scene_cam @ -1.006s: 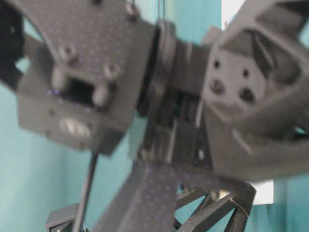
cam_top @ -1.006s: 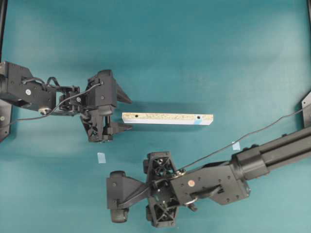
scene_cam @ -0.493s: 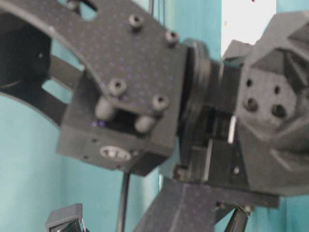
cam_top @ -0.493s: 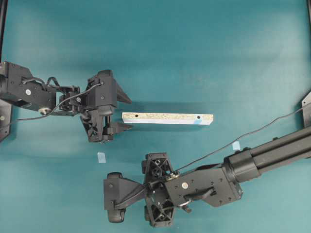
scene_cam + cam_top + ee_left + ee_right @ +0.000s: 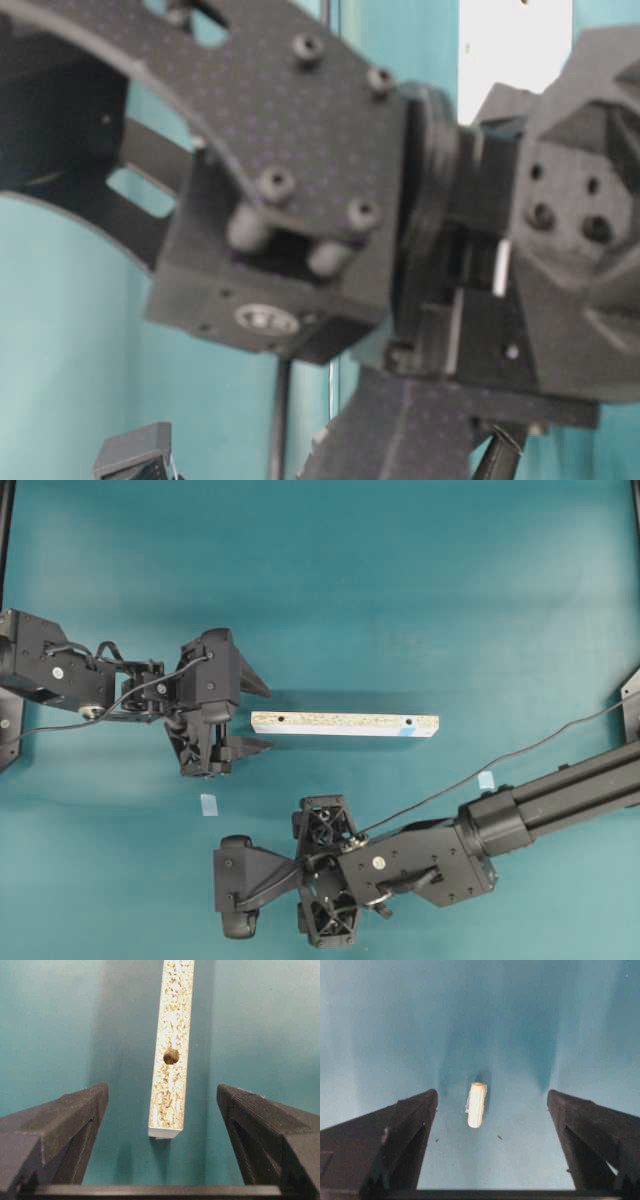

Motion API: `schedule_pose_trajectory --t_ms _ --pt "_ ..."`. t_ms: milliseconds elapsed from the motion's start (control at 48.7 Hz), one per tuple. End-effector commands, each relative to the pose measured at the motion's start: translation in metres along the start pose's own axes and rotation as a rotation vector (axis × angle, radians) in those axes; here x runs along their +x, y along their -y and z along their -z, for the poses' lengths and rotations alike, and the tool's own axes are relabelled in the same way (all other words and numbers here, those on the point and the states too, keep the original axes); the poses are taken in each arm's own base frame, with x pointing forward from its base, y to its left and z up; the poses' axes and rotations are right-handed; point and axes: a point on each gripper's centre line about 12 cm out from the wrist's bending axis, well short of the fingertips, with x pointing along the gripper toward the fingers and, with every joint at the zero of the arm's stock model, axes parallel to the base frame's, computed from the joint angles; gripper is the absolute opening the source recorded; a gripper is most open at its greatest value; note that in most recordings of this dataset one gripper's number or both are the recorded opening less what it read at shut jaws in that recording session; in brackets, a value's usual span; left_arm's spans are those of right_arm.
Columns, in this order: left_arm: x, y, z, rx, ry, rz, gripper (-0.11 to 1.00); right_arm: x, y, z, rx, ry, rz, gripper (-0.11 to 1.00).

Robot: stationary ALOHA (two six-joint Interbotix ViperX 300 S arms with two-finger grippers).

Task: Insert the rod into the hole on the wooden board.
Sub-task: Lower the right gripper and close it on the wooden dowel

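Both arms are matte black. The left end effector (image 5: 252,717) has two wedge-shaped fingers (image 5: 60,1125) with ribbed inner faces. A thin black cable loops over the housing behind it. Behind the right end effector (image 5: 235,888) sit open lattice brackets, a boxy motor block with a small white dot and a thick ribbed tube. In the table-level view, speckled plates carry round black screw heads (image 5: 276,183).

Speckled particleboard wooden board (image 5: 171,1050), smooth pale wooden rod (image 5: 476,1105), matt teal tabletop (image 5: 420,590).
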Motion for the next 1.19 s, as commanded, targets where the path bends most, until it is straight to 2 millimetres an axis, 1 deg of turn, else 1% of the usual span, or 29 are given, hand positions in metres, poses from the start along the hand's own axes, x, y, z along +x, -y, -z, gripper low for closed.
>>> schedule_pose_trajectory --t_ms 0,123,328,575,903,944,985,1129,1170 --pt "-0.0016 0.0033 -0.0104 0.004 0.035 0.008 0.97 -0.0156 -0.0077 -0.0102 -0.002 0.048 -0.028 0.92" --pt "-0.0017 0.0038 -0.0097 0.004 0.033 0.009 0.97 -0.0156 -0.0080 -0.0109 0.000 0.053 -0.032 0.89" --pt "-0.0017 0.0038 -0.0096 0.002 0.032 0.009 0.97 -0.0160 -0.0083 -0.0115 0.002 0.056 -0.033 0.89" --pt "-0.0017 0.0038 -0.0094 0.002 0.030 0.009 0.97 -0.0160 -0.0082 -0.0136 0.047 0.070 -0.039 0.89" --pt "-0.0017 0.0038 -0.0088 0.001 0.026 0.009 0.97 -0.0145 -0.0077 -0.0124 0.047 0.062 -0.035 0.87" --pt "-0.0018 0.0037 -0.0082 0.001 0.024 0.009 0.97 -0.0145 -0.0076 -0.0123 0.047 0.061 -0.034 0.84" --pt "-0.0018 0.0037 -0.0082 0.001 0.024 0.009 0.97 -0.0145 -0.0077 -0.0124 0.047 0.062 -0.035 0.79" --pt "-0.0018 0.0042 -0.0080 0.002 0.023 0.011 0.97 -0.0145 -0.0078 -0.0126 0.047 0.063 -0.035 0.45" --pt "-0.0018 0.0042 -0.0080 0.002 0.023 0.011 0.97 -0.0145 -0.0078 -0.0126 0.047 0.063 -0.035 0.38"
